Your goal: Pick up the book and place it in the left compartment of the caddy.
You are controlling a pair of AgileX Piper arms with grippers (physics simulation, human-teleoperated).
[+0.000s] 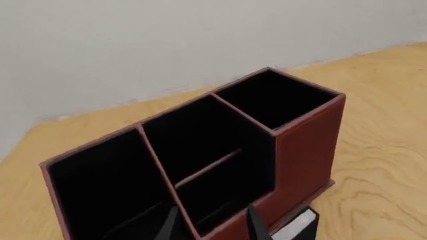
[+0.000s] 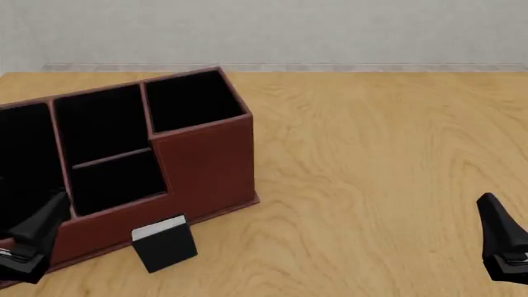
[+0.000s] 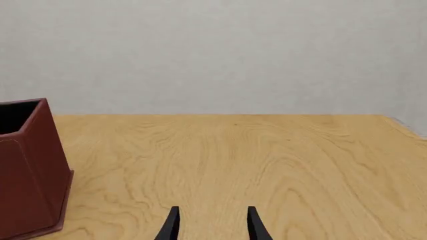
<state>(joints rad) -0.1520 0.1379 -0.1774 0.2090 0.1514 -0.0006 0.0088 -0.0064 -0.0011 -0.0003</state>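
The reddish-brown caddy (image 2: pixel 202 164) stands at the table's left, its black compartments open upward. Its long left compartment (image 2: pixel 21 161) is at the far left, partly cut off by the frame; it also shows in the left wrist view (image 1: pixel 100 185). The small black book (image 2: pixel 165 243) stands upright on the table against the caddy's stepped front, white page edges up; only its corner (image 1: pixel 298 226) shows in the left wrist view. My left gripper (image 2: pixel 37 229) is open and empty, low at the near left, in front of the left compartment and left of the book. My right gripper (image 2: pixel 499 229) is open and empty at the near right.
The caddy's tall square section (image 1: pixel 277 97) is its right end, with divided middle sections (image 1: pixel 200 145) beside it. The caddy's right corner (image 3: pixel 30 170) shows in the right wrist view. A grey wall (image 2: pixel 330 31) runs along the table's far edge.
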